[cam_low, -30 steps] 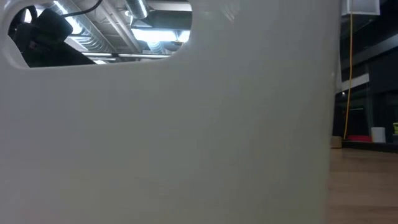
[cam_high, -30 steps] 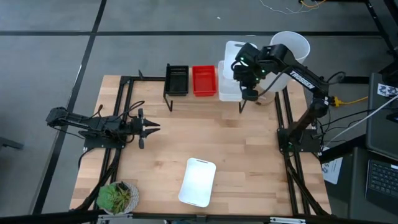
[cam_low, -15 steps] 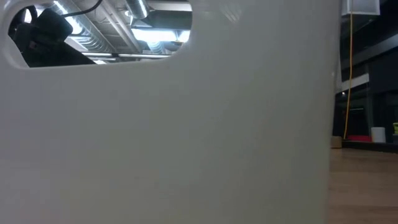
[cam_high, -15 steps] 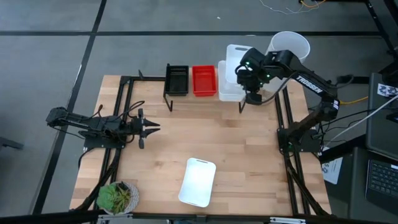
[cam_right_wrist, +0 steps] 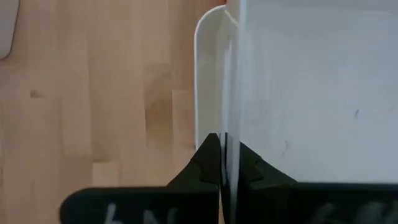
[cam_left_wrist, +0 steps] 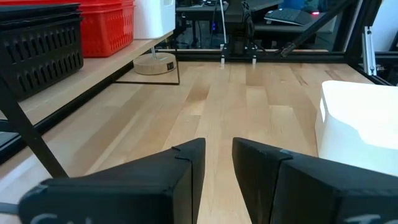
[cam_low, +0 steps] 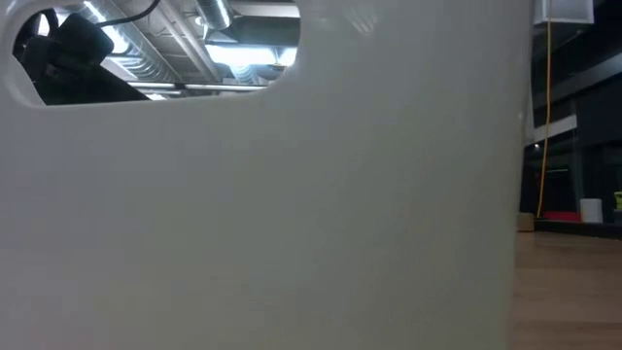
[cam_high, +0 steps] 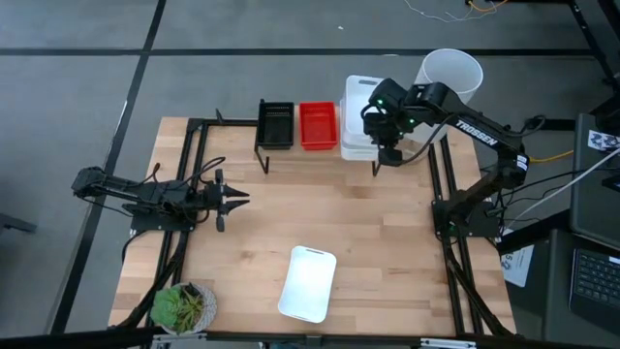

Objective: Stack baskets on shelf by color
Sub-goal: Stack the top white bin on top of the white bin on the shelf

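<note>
The shelf (cam_high: 298,145) stands by the table's far edge. On it rest a black basket stack (cam_high: 275,124), a red stack (cam_high: 319,124) and a white stack (cam_high: 355,142) at its right end. My right gripper (cam_high: 388,145) is shut on another white basket (cam_high: 360,95), held just over the white stack. A further white basket (cam_high: 308,283) stands upright near the table's near edge and fills the low view (cam_low: 292,214). My left gripper (cam_high: 235,199) waits low at the table's left, open by a narrow gap (cam_left_wrist: 219,168). My right gripper pinches the white basket's side wall (cam_right_wrist: 227,127) at its rim, one finger inside (cam_right_wrist: 252,168) and one outside (cam_right_wrist: 208,162). The fingers come from above, pointing down. The basket sits about level over the white stack's rim (cam_right_wrist: 204,68); whether it touches the stack I cannot tell.
A tall white cylinder (cam_high: 451,70) stands beyond the table's far right corner. A potted plant (cam_high: 182,306) sits at the near left corner. Bare wood lies across the table's middle (cam_high: 329,208). A round wooden base (cam_left_wrist: 155,63) shows under the shelf in the left wrist view.
My right gripper has lowered the white basket a little, closer over the white stack, staying shut on it.
</note>
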Motion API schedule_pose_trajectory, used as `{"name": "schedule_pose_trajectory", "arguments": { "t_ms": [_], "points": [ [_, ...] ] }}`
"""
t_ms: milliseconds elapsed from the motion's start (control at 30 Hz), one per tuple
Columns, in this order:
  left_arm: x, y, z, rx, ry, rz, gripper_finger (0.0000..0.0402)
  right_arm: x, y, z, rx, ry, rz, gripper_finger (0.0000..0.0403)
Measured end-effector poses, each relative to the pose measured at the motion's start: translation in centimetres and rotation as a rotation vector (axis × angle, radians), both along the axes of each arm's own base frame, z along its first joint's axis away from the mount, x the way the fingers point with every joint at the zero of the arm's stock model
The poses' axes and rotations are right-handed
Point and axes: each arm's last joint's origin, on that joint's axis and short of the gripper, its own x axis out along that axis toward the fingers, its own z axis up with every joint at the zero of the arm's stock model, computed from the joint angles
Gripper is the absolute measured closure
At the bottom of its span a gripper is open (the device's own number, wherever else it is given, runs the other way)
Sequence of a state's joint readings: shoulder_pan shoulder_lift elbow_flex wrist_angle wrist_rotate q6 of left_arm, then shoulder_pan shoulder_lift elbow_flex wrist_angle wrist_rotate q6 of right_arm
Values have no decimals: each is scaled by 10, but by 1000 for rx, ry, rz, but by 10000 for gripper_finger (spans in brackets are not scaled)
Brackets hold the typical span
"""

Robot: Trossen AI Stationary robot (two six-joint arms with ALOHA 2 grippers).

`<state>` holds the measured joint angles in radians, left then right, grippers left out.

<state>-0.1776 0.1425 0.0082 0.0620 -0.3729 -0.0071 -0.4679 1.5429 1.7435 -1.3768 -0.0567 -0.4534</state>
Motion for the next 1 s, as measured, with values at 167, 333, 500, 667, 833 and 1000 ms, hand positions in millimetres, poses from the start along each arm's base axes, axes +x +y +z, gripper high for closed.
{"name": "schedule_pose_trajectory", "arguments": {
  "t_ms": [167, 333, 500, 667, 833, 1000],
  "points": [
    [0, 0, 0, 0, 0, 0, 327, 0, 0, 0, 5, 1, -2, 403],
    [0, 0, 0, 0, 0, 0, 327, 1, 1, 0, 46, -17, 17, 403],
    [0, 0, 0, 0, 0, 0, 327, 1, 1, -1, 46, -14, 16, 403],
    [0, 0, 0, 0, 0, 0, 327, 1, 1, -2, 43, -2, 12, 403],
    [0, 0, 0, 0, 0, 0, 327, 2, 0, -3, 47, 4, 12, 403],
    [0, 0, 0, 0, 0, 0, 327, 3, 0, -4, 49, 10, 12, 398]
  ]
}}
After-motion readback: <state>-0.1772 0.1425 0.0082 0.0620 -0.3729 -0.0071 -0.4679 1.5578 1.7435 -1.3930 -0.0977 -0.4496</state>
